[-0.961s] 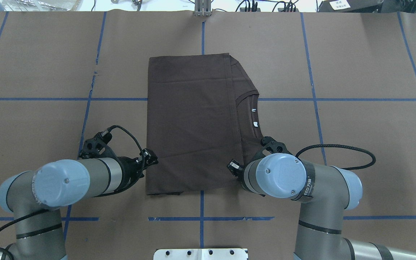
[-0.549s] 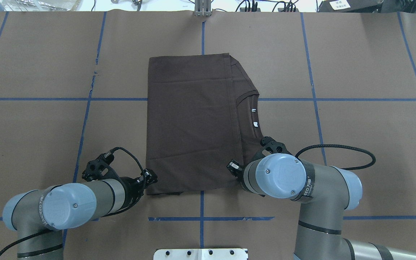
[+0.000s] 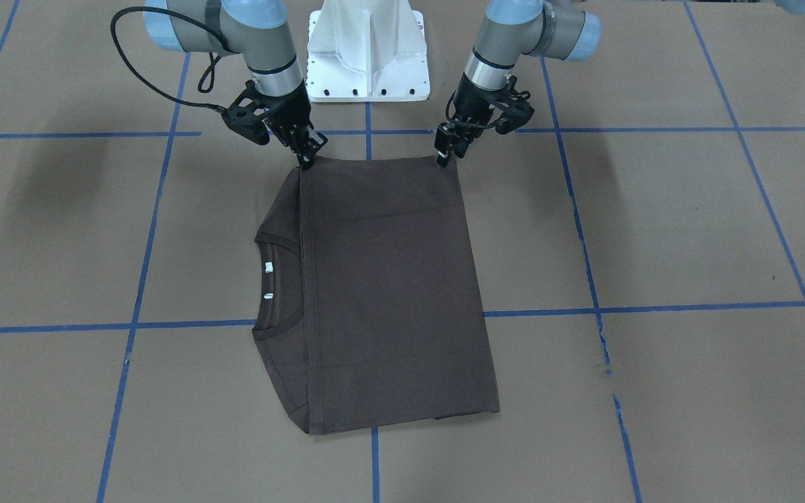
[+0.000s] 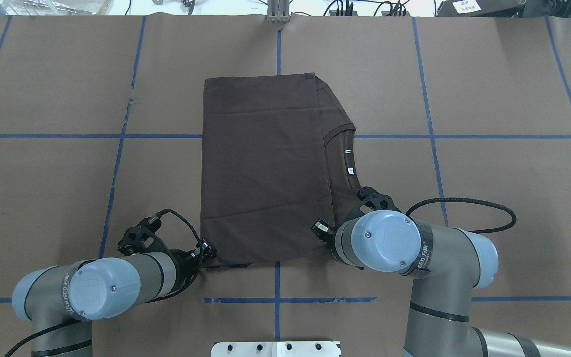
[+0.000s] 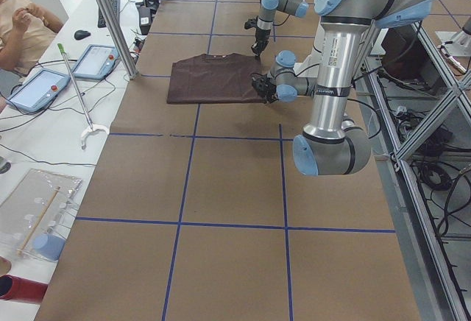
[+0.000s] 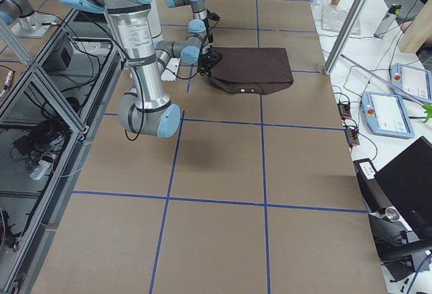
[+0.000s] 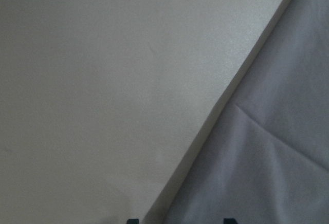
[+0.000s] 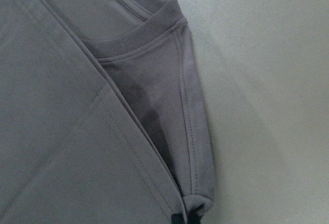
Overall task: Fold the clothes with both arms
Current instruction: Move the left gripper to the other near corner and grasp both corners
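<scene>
Two robot-side corners of a folded T-shirt point(image 3: 388, 279), flat at mid-table point(image 3: 654, 209), are met by the right gripper point(image 3: 303, 161) and left gripper point(image 3: 441, 158) in the front view; overhead, the collar point(image 4: 347, 158) points to the robot's right; the left wrist camera shows jaws wide, straddling the edge; the right wrist camera shows jaws narrow, pinching the shoulder corner; a one-sided or single-layer grab could skew the fold.
</scene>
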### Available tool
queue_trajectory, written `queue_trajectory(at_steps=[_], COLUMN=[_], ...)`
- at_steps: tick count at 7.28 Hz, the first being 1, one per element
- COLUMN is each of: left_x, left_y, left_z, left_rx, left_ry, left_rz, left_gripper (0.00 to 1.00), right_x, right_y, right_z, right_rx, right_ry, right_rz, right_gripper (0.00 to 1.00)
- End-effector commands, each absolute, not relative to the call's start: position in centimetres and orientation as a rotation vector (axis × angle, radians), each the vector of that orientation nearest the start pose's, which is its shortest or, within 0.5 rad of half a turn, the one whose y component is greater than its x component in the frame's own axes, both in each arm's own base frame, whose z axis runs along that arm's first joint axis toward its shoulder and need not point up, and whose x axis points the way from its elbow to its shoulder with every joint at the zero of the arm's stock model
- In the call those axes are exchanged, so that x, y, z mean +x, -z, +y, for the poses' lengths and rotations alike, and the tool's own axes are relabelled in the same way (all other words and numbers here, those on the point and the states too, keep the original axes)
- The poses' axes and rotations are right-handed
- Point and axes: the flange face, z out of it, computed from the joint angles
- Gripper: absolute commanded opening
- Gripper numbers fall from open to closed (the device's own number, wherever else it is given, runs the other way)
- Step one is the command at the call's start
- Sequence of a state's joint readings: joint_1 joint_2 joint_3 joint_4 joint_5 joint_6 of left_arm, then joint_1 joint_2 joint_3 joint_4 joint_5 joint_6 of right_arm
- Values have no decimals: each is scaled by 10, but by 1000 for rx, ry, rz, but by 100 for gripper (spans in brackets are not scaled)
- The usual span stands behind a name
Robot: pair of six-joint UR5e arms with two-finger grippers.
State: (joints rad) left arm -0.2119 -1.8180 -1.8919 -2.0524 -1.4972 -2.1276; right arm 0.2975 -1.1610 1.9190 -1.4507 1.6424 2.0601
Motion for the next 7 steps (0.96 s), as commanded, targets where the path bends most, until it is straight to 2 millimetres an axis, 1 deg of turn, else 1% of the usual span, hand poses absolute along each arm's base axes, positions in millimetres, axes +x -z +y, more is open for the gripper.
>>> queue_trajectory(at_steps=[1, 2, 5, 6, 7], left_x=[531, 531, 530, 530, 523], left_y=[-327, -324, -311, -299, -285], left_z=[-257, -257, -256, -257, -256], left_rx=[-119, -120, -128, -130, -137], left_ry=[732, 731, 727, 726, 722], left_rz=[1069, 1076, 1100, 1122, 1152], left_gripper=[13, 0, 0, 0, 0], right_x=[-531, -531, -530, -523, -507], right_y=[-269, -269, -270, -273, -275], right_z=[-295, -295, -294, -293, -273], right_rx=[-155, -155, -154, -156, -169], right_ry=[-703, -703, -703, -711, -692], right_rz=[-888, -888, -885, -885, -883], right_gripper=[0, 0, 0, 0, 0])
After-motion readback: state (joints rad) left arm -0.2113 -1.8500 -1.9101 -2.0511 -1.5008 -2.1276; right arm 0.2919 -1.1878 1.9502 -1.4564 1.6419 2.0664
